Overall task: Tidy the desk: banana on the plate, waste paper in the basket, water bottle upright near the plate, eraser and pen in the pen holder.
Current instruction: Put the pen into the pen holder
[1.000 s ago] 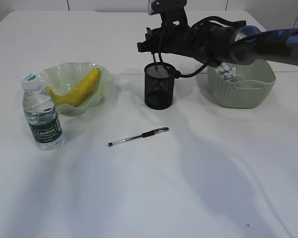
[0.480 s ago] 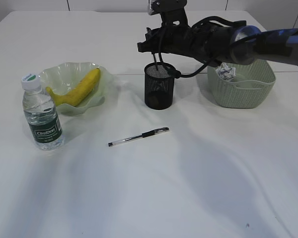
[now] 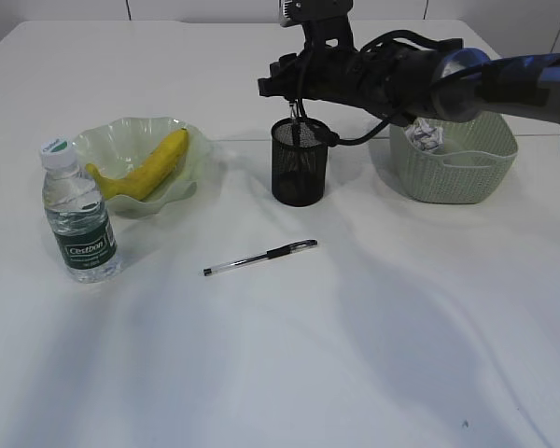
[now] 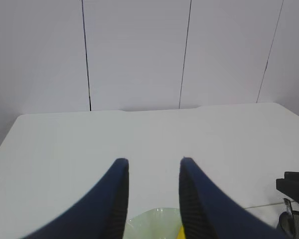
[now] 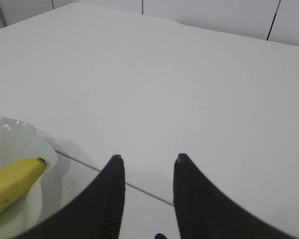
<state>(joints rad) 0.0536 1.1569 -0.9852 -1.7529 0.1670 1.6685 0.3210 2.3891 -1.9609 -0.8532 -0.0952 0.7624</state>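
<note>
The banana (image 3: 154, 163) lies on the pale green plate (image 3: 121, 129) at the left; both also show in the right wrist view, banana (image 5: 12, 184) and plate (image 5: 10, 129). The water bottle (image 3: 79, 224) stands upright in front of the plate. The pen (image 3: 261, 257) lies on the table in front of the black mesh pen holder (image 3: 299, 173). Crumpled waste paper (image 3: 427, 136) lies in the green basket (image 3: 457, 177). My right gripper (image 3: 273, 86) (image 5: 149, 157) is open and empty just above the pen holder. My left gripper (image 4: 153, 160) is open and empty. The eraser is out of view.
The right arm reaches across from the right, over the basket, with a cable hanging down at the pen holder's rim. A white wall stands behind the table's far edge. The plate's rim (image 4: 154, 221) shows below the left gripper.
The right gripper has opened above the pen holder. The pen it let go has shifted in the holder; nothing else has moved.
</note>
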